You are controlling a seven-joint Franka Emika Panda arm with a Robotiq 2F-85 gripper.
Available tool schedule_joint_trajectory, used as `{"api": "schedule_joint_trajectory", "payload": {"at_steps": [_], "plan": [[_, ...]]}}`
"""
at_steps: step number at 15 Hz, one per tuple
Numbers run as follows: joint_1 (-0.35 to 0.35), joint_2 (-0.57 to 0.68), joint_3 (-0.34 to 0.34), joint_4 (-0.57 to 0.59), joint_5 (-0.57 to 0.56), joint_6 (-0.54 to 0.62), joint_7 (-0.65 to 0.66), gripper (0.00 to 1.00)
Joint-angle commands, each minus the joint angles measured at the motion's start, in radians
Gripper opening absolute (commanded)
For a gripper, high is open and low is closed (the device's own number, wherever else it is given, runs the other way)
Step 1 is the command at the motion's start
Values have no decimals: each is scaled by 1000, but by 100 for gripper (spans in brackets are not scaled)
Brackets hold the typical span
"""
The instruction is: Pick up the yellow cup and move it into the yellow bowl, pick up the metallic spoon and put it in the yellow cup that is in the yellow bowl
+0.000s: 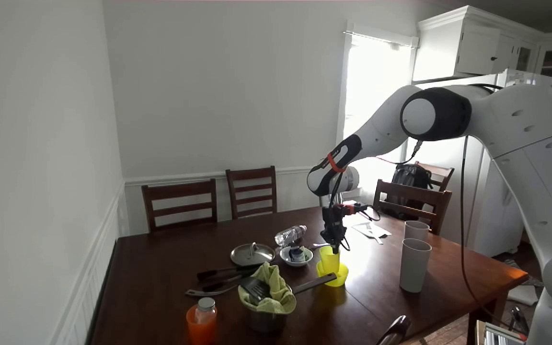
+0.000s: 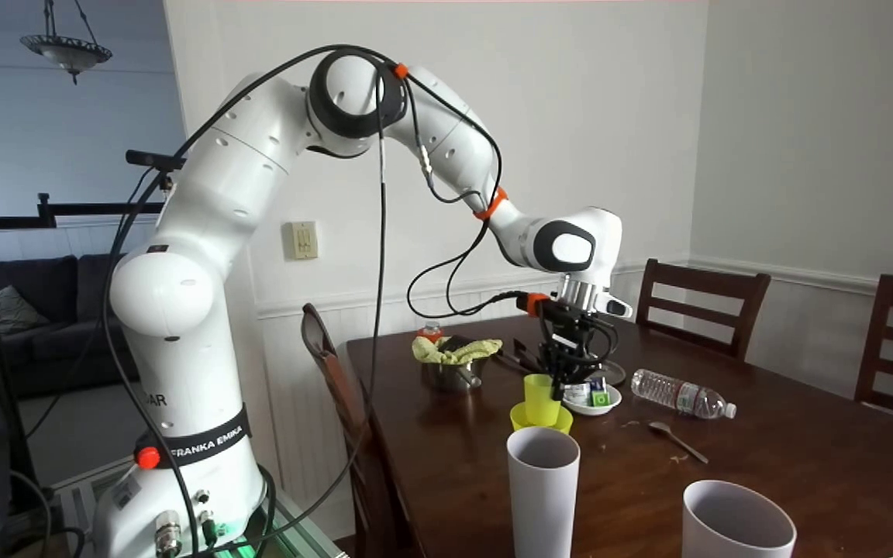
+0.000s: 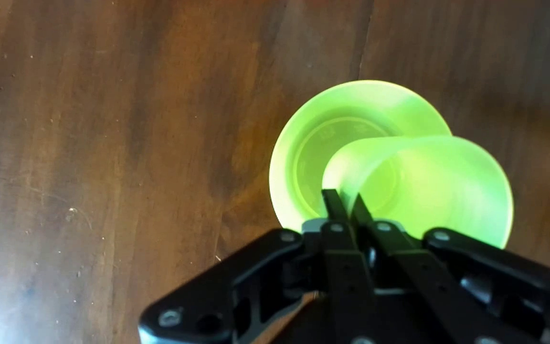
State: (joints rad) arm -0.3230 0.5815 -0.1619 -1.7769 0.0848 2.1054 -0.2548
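Note:
The yellow cup (image 1: pixel 329 261) is upright inside or just over the yellow bowl (image 1: pixel 338 281); I cannot tell whether its base touches the bowl's floor. Both also show in an exterior view, the cup (image 2: pixel 541 401) above the bowl (image 2: pixel 519 418). In the wrist view my gripper (image 3: pixel 344 197) is shut on the wall of the yellow cup (image 3: pixel 432 191), one finger inside and one outside. The cup sits toward one side of the bowl (image 3: pixel 303 124) there. The metallic spoon (image 2: pixel 677 442) lies on the table beyond the white bowl and is out of the wrist view.
A white bowl with packets (image 2: pixel 605 404) stands close to the yellow bowl. A plastic bottle (image 2: pixel 679 394) lies near it. Tall pale cups (image 1: pixel 415 266) stand on the table (image 1: pixel 376 297). A metal pot with a green cloth (image 1: pixel 266 318) points its handle at the yellow bowl.

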Motion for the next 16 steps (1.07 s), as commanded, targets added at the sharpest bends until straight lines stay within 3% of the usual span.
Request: {"api": "schedule_joint_trajectory", "payload": {"at_steps": [1,3,4,11,15,16], "plan": [[-6,20,12,0,-29,54,-33,1],[-7,27,14,-2,-37,60,-44,1],[-7,28,14,-4,-37,62,-44,24],[-38,-96,0,-64,-5,45,-52,71],[-92,-157,-26,-39,81,19,15,99],[-105,-153,-34,-11,102,-3,34,100]]}}
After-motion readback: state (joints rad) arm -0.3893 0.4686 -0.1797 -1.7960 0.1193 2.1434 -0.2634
